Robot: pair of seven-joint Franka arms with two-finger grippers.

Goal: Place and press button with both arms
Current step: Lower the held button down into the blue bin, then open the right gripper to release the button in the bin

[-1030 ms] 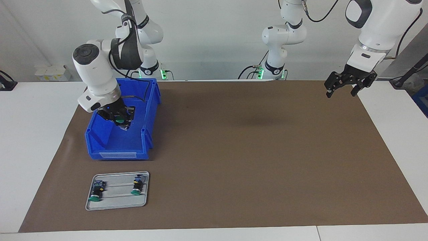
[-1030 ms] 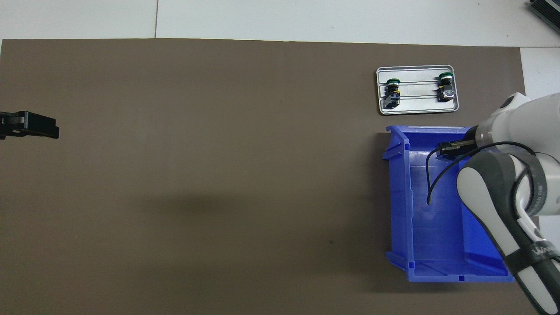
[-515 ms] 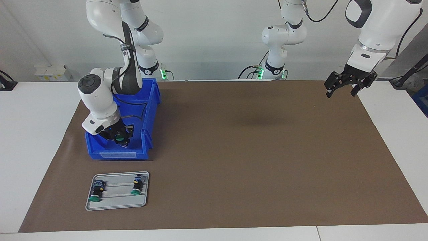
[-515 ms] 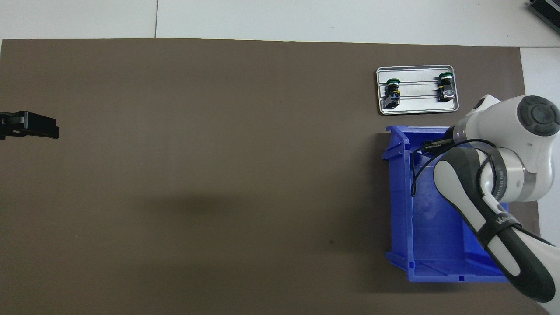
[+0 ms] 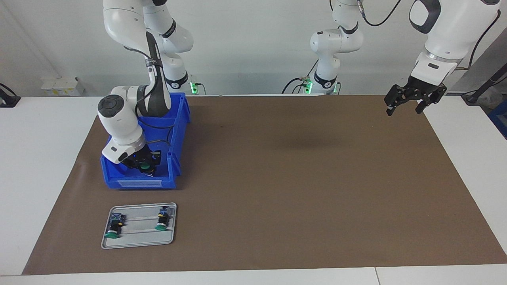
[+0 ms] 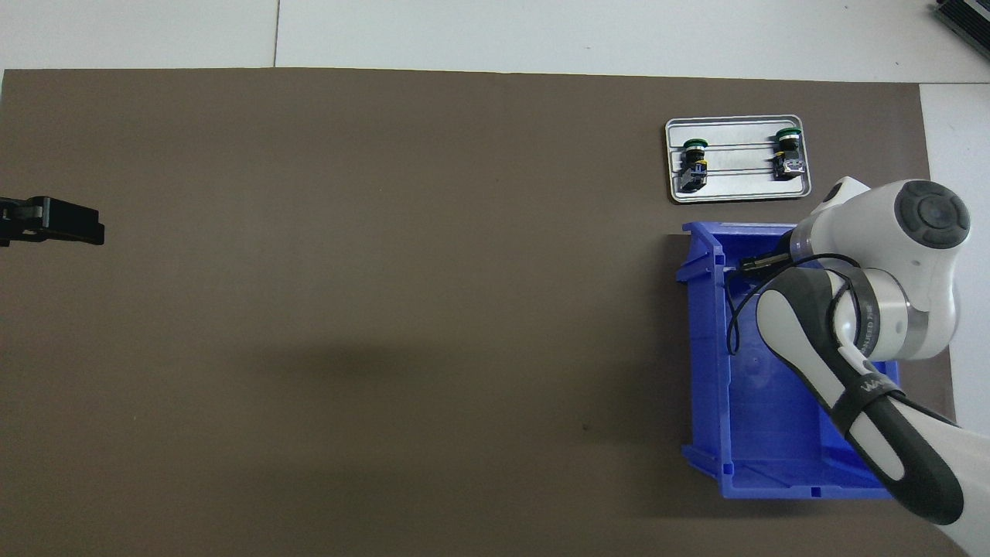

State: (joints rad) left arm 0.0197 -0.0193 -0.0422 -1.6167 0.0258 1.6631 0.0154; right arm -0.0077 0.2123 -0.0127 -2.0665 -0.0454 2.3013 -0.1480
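My right gripper [image 5: 145, 164] is shut on the button [image 5: 147, 166], whose green cap shows between the fingers. It holds the button over the blue bin [image 5: 136, 183], at the bin's end farther from the robots. In the overhead view only the gripper's black tip [image 6: 756, 263] shows past the white wrist, and the button is hidden. My left gripper [image 5: 403, 110] is open and empty, raised over the mat's corner at the left arm's end, and the left arm waits. Its tip shows at the overhead view's edge [image 6: 54, 221].
A small grey tray [image 5: 138, 237] lies farther from the robots than the bin and also shows in the overhead view [image 6: 735, 189]. Two green-capped buttons lie on it: one [image 5: 113, 227] and one with a yellow mark [image 5: 161, 220]. A brown mat [image 5: 297, 178] covers the table.
My right gripper has lowered the button almost straight down. The left arm has not moved.
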